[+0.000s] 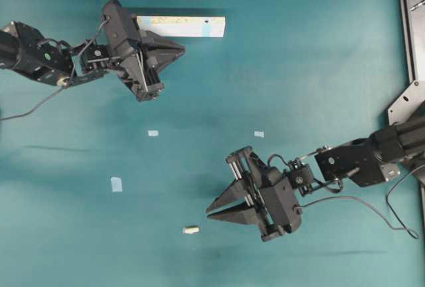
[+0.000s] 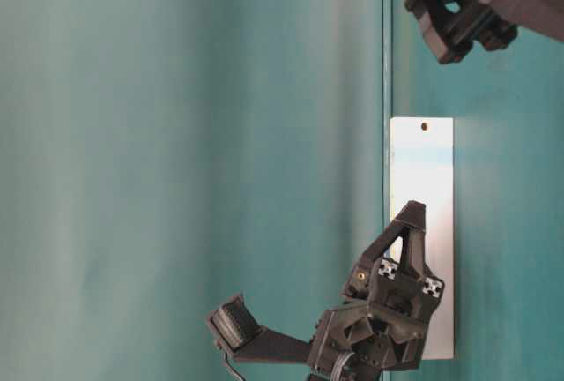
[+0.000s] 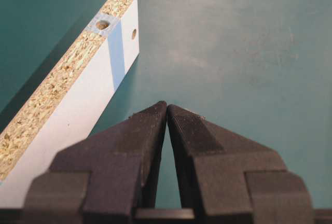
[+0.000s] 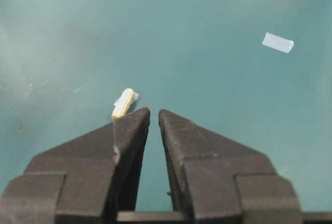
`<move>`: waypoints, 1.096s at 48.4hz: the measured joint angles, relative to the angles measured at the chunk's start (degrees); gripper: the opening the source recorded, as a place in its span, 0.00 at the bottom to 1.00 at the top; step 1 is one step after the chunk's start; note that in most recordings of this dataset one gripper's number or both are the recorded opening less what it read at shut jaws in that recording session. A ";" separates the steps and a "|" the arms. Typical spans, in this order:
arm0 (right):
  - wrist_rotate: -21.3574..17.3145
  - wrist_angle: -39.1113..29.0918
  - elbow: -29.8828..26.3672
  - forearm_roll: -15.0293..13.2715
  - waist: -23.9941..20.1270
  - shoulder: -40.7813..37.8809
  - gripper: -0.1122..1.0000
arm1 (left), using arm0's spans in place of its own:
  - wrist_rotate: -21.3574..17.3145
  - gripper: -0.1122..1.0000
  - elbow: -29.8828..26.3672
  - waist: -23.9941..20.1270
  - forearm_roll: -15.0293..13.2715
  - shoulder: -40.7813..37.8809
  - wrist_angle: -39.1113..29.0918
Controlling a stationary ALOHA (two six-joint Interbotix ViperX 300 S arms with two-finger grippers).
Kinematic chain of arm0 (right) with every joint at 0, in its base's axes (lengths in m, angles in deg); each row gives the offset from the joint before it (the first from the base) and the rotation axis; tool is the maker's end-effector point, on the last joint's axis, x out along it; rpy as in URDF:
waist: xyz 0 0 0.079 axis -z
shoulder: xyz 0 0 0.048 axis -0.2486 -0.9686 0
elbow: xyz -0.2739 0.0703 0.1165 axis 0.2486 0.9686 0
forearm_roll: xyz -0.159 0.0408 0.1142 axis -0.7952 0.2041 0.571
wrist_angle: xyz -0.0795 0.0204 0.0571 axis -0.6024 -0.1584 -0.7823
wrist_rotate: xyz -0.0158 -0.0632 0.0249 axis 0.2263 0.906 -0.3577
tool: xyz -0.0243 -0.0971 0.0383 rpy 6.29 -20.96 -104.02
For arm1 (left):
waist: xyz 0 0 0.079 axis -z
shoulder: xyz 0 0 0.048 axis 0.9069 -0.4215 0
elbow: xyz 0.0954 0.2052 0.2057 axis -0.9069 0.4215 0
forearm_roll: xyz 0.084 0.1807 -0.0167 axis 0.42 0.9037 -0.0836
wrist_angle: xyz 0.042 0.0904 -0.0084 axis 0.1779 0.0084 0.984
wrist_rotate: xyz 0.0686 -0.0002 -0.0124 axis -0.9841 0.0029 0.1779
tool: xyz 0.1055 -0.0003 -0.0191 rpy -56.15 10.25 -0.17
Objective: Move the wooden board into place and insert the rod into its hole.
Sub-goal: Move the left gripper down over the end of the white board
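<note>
your left gripper (image 1: 178,46) hides the wooden board (image 1: 189,26)'s near end, jaws closed on nothing. right gripper (image 1: 211,212) nearly closed, empty, near the rod (image 1: 190,230).

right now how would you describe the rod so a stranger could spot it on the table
On the teal table, look just ahead of the right gripper. The rod lies there, a short cream cylinder; unlike the flat pale blue tape squares nearby, it is rounded.

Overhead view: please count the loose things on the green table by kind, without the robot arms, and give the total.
Wooden board: 1
Rod: 1
Pale blue tape pieces: 3
Total: 5
</note>
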 measured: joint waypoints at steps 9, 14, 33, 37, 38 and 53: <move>-0.79 -4.13 -1.58 -0.79 -0.62 0.00 0.10 | -0.26 0.10 -1.49 0.44 1.85 1.05 -8.00; -0.79 -10.37 -3.60 -1.58 -0.88 0.70 0.09 | -0.26 0.10 -1.58 0.88 1.93 3.08 -10.28; -6.15 -30.23 -8.79 -2.11 -1.93 8.61 0.09 | -0.35 0.14 -0.88 1.32 2.02 15.91 -24.43; -8.35 -31.90 -8.96 -2.11 -2.02 9.84 0.09 | -0.35 0.30 -0.88 1.32 2.11 18.11 -26.72; -8.79 -32.34 -8.96 -2.11 -2.02 10.20 0.09 | -0.35 0.36 -0.88 1.32 2.02 18.63 -27.25; -10.28 -36.65 -9.23 -2.20 -3.52 12.66 0.11 | -7.65 0.89 -1.14 -1.05 2.37 24.26 -38.06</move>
